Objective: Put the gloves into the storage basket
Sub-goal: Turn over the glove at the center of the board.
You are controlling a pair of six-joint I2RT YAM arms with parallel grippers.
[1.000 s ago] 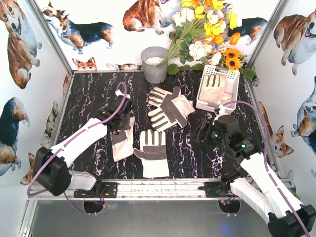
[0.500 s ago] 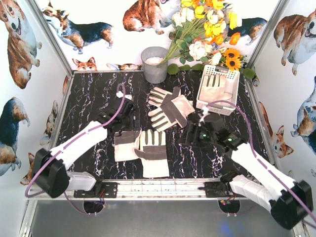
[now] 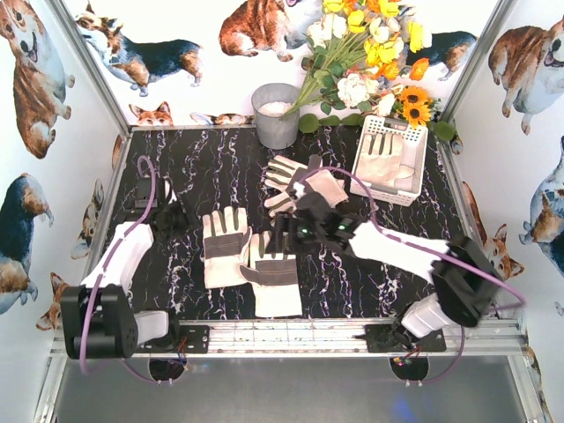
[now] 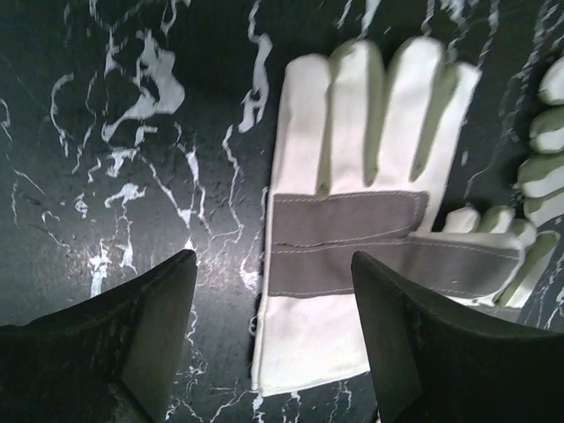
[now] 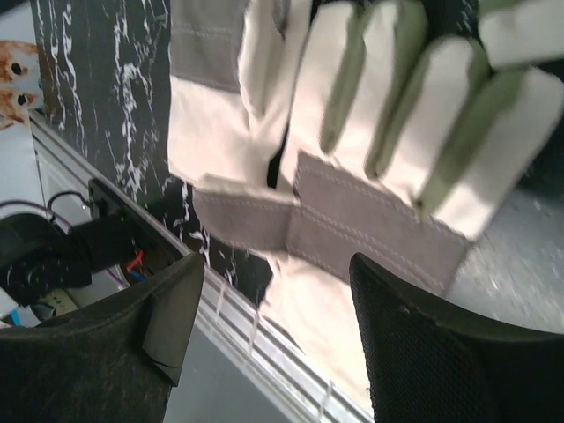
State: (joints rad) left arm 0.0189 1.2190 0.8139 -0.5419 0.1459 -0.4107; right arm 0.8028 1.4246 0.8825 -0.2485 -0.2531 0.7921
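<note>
Two cream-white gloves with grey patches lie side by side mid-table, one at the left [image 3: 224, 248] and one at the right [image 3: 274, 275]. Two more gloves [image 3: 295, 181] lie overlapped behind them, partly under my right arm. Another glove [image 3: 382, 161] rests inside the white perforated storage basket [image 3: 416, 139] at the back right. My left gripper [image 3: 173, 217] stands open and empty, left of the left glove [image 4: 348, 220]. My right gripper [image 3: 284, 234] hovers open over the fingers of the right glove [image 5: 388, 185], holding nothing.
A grey metal bucket [image 3: 276, 115] stands at the back centre, with a bunch of artificial flowers [image 3: 370, 53] beside it. The metal rail [image 3: 291, 333] runs along the table's near edge. Corgi-print walls close in the left, right and back.
My left gripper opened, let go of the left glove, and drew back to the left; the glove now lies flat. My right arm swung left from beside the basket to over the middle gloves.
</note>
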